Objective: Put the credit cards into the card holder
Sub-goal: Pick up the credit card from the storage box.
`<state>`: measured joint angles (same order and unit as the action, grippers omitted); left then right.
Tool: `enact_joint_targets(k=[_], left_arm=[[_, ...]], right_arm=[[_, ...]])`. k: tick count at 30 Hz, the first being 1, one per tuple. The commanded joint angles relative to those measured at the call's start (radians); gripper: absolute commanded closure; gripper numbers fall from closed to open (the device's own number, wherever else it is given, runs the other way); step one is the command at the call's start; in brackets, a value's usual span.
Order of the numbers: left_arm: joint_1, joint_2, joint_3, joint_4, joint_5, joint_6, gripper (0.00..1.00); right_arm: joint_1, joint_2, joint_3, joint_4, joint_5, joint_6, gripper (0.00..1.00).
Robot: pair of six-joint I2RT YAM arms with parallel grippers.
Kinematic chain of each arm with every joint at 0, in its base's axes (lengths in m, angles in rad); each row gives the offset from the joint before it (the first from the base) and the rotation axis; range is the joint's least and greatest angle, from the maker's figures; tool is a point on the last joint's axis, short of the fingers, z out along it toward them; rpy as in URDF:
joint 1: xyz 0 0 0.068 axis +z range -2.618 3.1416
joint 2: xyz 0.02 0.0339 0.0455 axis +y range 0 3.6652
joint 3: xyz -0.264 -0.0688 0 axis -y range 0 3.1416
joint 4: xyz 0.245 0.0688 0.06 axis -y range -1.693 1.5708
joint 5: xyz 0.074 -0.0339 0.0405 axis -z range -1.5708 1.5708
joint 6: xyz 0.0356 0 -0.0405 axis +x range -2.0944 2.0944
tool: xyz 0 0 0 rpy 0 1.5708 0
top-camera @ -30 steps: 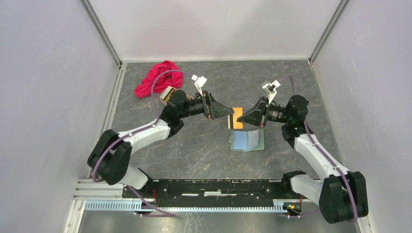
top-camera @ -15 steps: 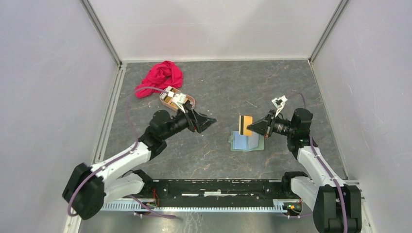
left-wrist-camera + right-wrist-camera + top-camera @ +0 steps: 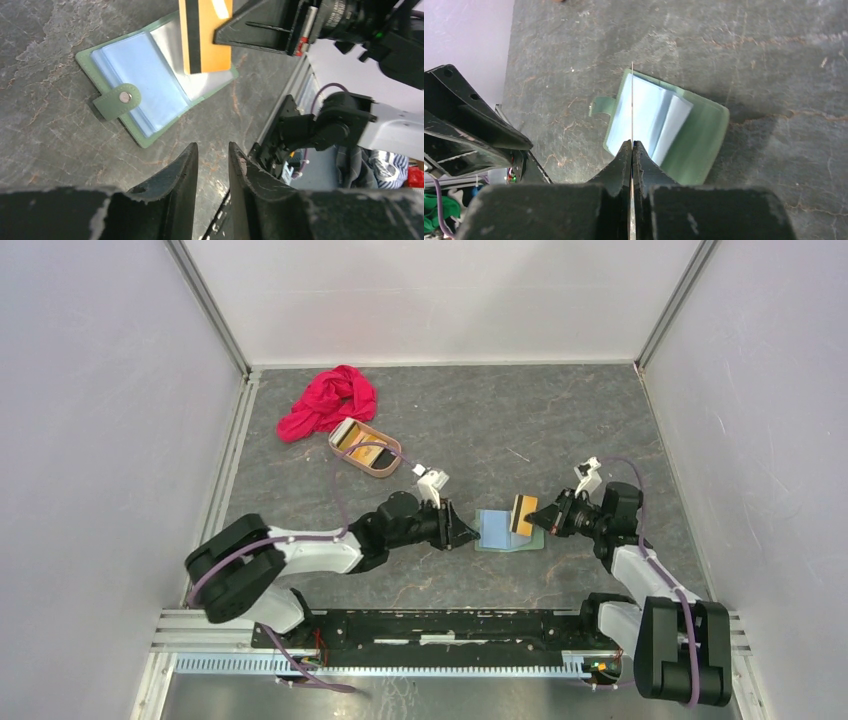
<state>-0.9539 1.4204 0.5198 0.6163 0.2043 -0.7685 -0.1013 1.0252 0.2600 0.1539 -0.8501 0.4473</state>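
Observation:
The sage-green card holder lies open on the dark table, pale blue pockets up, snap tab pointing left. My right gripper is shut on an orange-gold credit card with a dark stripe, held on edge just above the holder's right half. In the right wrist view the card shows only as a thin line over the holder, running between my fingers. My left gripper hovers low beside the holder's left edge, its jaws narrowly apart and empty.
A pinkish-tan oval tray with more cards stands at the back left. A red cloth lies bunched behind it. Grey walls enclose the table on three sides.
My left arm swung from near the tray down to the holder's left side, and its jaws narrowed. My right gripper carried the orange card down and nearer, over the holder.

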Motion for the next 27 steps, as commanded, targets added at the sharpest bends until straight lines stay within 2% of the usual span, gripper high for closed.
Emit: enact_joint_targets(k=[1,6,13,20,23,27], left_arm=[[-0.009,0.117,0.089,0.066,-0.041,0.029,0.66],[-0.014,0.244,0.186,0.074,-0.005,0.083,0.68],[-0.015,0.407,0.284,0.032,0.016,0.123,0.78],[-0.017,0.428,0.283,-0.056,-0.055,0.152,0.83],[-0.017,0.436,0.277,-0.076,-0.078,0.157,0.84],[-0.020,0.440,0.268,-0.091,-0.121,0.150,0.85]], right_arm=[[-0.009,0.057,0.008,-0.059,0.017,-0.053,1.00],[-0.009,0.112,0.016,-0.093,0.032,-0.108,1.00],[-0.009,0.114,0.017,-0.055,-0.002,-0.097,1.00],[-0.020,0.099,0.006,0.042,-0.077,0.004,1.00],[-0.020,0.098,-0.034,0.111,-0.083,0.082,1.00],[-0.019,0.100,-0.055,0.125,-0.067,0.106,1.00]])
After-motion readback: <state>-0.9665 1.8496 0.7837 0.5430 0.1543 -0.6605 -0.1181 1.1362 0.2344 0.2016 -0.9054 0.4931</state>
